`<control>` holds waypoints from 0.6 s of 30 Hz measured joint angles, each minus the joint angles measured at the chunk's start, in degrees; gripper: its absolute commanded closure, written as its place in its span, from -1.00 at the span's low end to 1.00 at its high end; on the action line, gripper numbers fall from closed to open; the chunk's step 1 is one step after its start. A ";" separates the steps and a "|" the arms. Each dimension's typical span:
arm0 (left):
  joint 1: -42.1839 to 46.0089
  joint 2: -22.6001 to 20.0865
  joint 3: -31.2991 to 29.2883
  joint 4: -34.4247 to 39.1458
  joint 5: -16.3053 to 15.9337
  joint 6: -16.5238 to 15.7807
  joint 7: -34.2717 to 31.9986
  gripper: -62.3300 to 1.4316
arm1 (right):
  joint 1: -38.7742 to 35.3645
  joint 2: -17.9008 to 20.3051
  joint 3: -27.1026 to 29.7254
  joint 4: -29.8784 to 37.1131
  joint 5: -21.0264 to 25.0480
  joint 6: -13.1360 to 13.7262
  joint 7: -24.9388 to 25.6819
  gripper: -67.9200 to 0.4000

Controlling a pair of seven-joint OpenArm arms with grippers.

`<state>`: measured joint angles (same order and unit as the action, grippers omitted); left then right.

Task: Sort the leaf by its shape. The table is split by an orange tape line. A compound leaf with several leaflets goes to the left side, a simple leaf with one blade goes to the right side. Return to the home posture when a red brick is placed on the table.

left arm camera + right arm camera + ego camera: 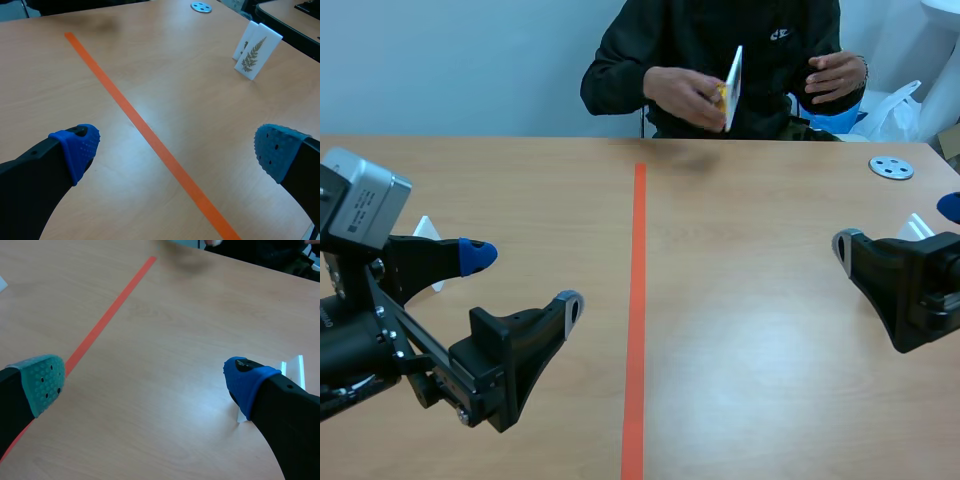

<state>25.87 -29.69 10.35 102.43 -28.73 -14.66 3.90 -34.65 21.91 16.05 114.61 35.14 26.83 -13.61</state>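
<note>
Spread wide and grasping nothing: left end effector point(523, 280), right end effector point(898, 228).
Low over the table point(750, 330), one to each side of the orange tape line point(637, 310). Held above the far edge in a person's hand point(685, 98): a white card point(733, 88) with a yellow patch, leaf shape unreadable. Standing just beside the right end effector, right of the line: two leaf cards point(257, 57), the front one bearing a fern-like compound leaf. Near the far right edge, a round metal disc point(891, 167).

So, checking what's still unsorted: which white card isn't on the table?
The card in the person's hand, held aloft; the other cards stand on the table.
</note>
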 measured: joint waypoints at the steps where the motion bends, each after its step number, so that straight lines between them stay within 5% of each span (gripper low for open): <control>1: 0.00 0.00 0.00 0.00 0.00 0.00 0.00 -1.00 | 0.00 0.00 0.00 0.00 0.00 0.00 0.00 -1.00; 18: 0.00 0.00 0.00 0.00 0.00 0.00 0.59 -1.00 | 0.00 0.00 0.00 0.00 0.00 0.00 0.00 -1.00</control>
<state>25.87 -29.69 10.35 102.43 -28.73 -14.66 4.49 -34.65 21.91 16.05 114.61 35.14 26.83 -13.61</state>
